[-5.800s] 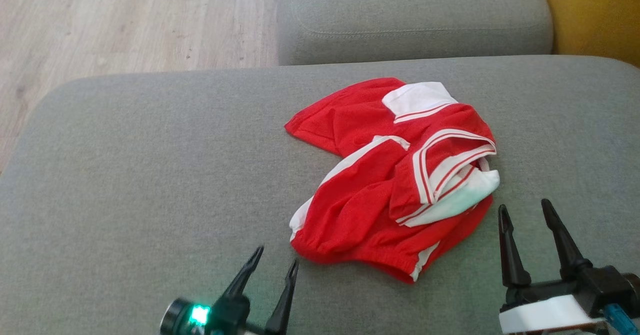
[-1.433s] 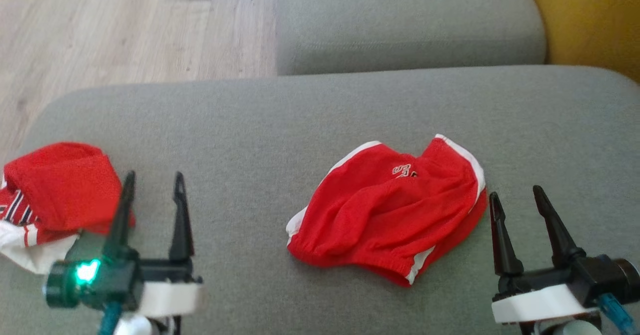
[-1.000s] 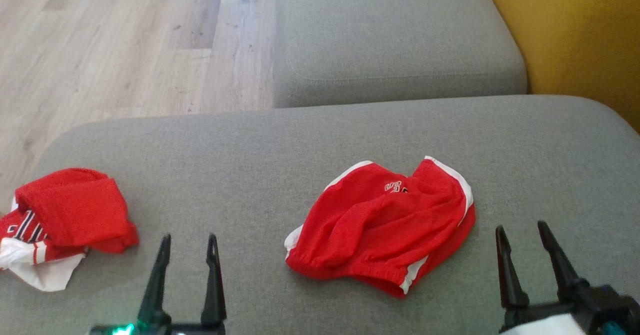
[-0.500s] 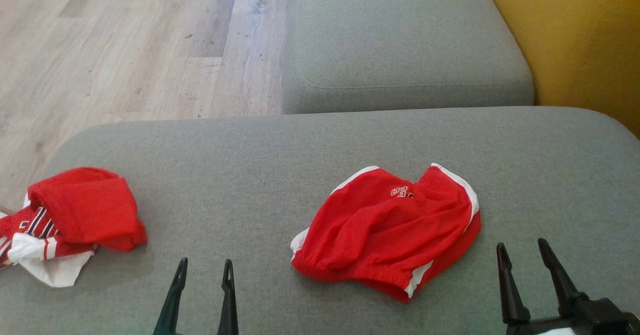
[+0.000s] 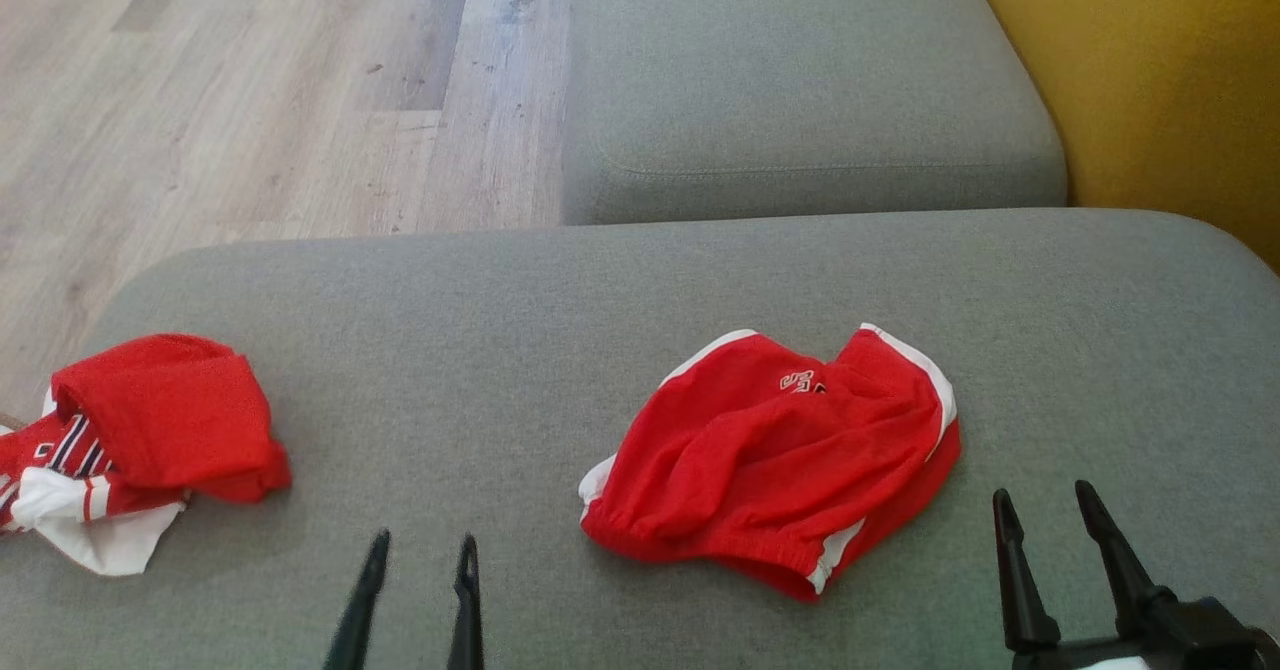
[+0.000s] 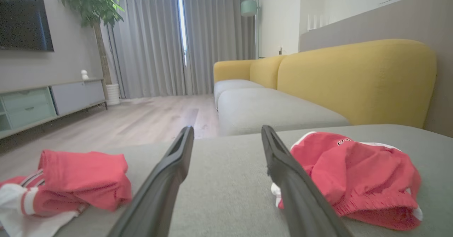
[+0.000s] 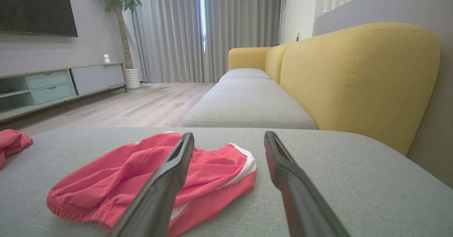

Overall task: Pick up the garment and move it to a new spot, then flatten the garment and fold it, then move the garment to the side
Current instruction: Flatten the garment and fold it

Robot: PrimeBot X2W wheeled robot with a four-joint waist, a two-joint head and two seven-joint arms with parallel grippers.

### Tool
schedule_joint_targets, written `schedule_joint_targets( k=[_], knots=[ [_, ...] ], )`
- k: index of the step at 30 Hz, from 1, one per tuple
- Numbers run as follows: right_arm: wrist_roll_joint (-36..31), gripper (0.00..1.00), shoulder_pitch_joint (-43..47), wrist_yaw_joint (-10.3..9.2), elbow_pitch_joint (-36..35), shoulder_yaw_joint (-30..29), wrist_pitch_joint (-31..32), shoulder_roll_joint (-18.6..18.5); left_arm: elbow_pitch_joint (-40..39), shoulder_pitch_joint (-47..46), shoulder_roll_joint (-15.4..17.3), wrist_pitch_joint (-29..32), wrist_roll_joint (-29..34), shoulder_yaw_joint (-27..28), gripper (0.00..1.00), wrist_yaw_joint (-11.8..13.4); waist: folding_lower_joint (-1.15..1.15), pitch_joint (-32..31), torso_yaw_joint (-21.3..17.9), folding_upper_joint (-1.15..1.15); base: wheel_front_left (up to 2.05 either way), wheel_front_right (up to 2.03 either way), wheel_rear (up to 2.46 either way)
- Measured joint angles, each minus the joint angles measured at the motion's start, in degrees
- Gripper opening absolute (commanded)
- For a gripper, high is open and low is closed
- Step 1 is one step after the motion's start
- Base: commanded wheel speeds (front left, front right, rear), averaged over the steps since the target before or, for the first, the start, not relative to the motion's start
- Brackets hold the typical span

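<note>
My left gripper (image 5: 422, 550) and right gripper (image 5: 1043, 510) sit splayed and empty either side of the red shorts (image 5: 775, 455). Flattening is pending, so I'd pinch the waistband (image 5: 700, 548) next.

Red shorts (image 5: 770, 450) on grey cushion (image 5: 480, 350), red-and-white garment (image 5: 165, 420) at its left edge

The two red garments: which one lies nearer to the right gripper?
The shorts with the elastic waistband, just left of the right gripper. The other, a bundle with striped white trim, lies at the far left edge of the cushion.
</note>
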Motion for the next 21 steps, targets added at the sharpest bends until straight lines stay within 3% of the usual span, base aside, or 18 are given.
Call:
schedule_joint_targets(
  k=[2, 10, 17, 21],
  knots=[
    [0.0, 1.00, 0.0, 0.00, 0.0, 0.0, 0.0, 0.0, 3.1, 0.0, -0.1, 0.0, -2.4, -0.7, 1.00, -2.8, 0.00, 0.2, -0.1, 0.00, 0.00, 0.00, 0.00],
    [-0.2, 1.00, -0.2, 0.00, 0.0, 1.7, 0.0, 0.0, 14.6, -4.2, 0.6, 0.0, -6.6, -5.8, 1.00, -9.7, 0.00, 2.1, -1.9, 0.00, 0.00, 0.00, 0.00],
    [-1.5, 1.00, -1.3, 0.00, 0.0, 2.5, 0.0, 0.1, 26.5, -14.0, 0.4, 0.0, -13.9, -19.5, 1.00, -13.4, 0.01, 4.8, -6.1, 0.00, 0.00, 0.00, 0.00],
    [-2.2, 1.00, -1.9, 0.00, -0.1, 2.8, 0.0, 0.0, 32.2, -18.4, 2.0, 0.1, -18.8, -28.1, 1.00, -13.4, 0.01, 6.3, -8.8, 0.00, 0.00, 0.00, 0.00]
  ],
)
